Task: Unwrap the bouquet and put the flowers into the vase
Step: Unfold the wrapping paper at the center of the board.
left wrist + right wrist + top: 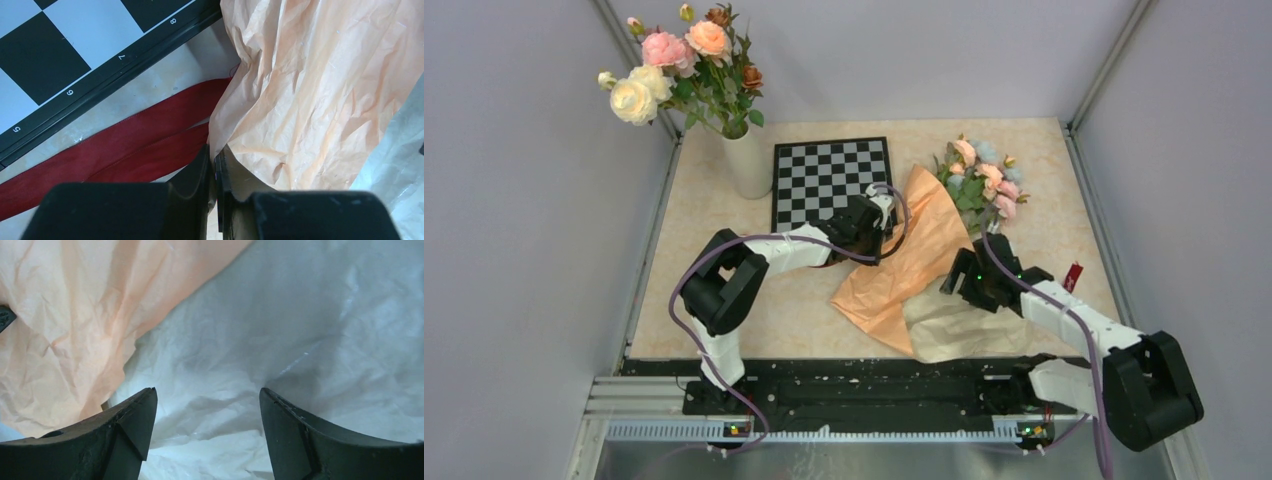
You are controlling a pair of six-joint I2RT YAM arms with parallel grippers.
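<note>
Left end effector (216,165) pinching bouquet paper (320,90), ribbon (125,145) beside

My left arm (754,255) reaches toward two o'clock, left gripper (215,152) with jaws pinched together on the bouquet (310,90) edge. My right arm (1074,320) stretches toward ten o'clock, right gripper (205,395) spread wide.

Right gripper (206,395), black jaws spread, at bottom of frame over crinkled white sheet (300,315); crumpled peach-orange wrapping paper (75,315) fills upper left.
</note>
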